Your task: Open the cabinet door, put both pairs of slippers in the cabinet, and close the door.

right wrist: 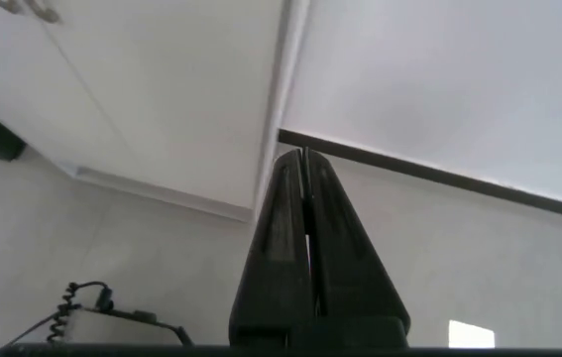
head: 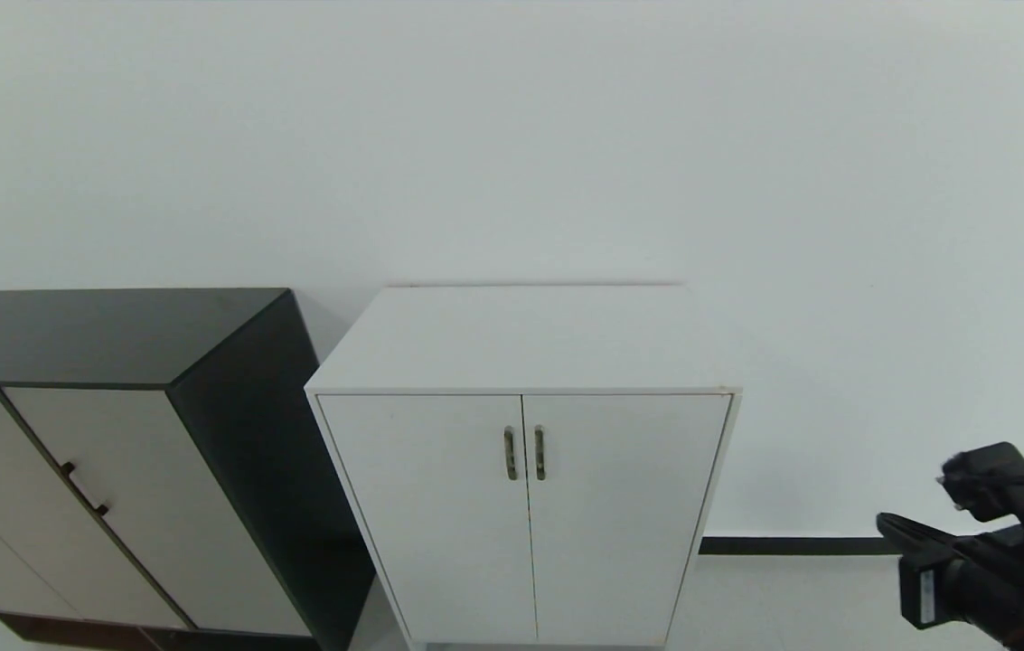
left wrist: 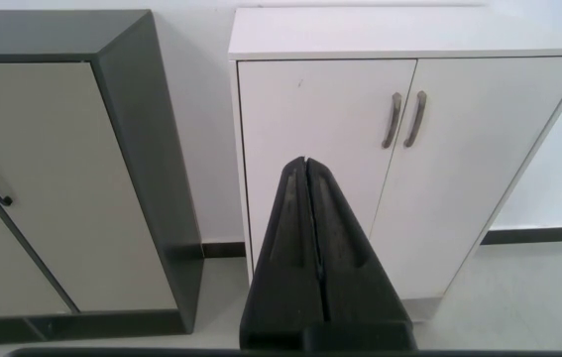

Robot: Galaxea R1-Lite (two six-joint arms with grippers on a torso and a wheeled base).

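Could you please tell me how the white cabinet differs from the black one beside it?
The white cabinet is all white; the black cabinet has beige doors. The white cabinet's handles are pale metal, the black cabinet's are black. Both have their doors shut.

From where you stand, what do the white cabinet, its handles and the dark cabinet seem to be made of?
White cabinet: probably laminated board, matte white; flat, grainless faces. Handles: likely metal, brushed grey-bronze; slim bars with dull sheen. Dark cabinet: seemingly laminated board too; smooth black shell with faint sheen, beige doors.
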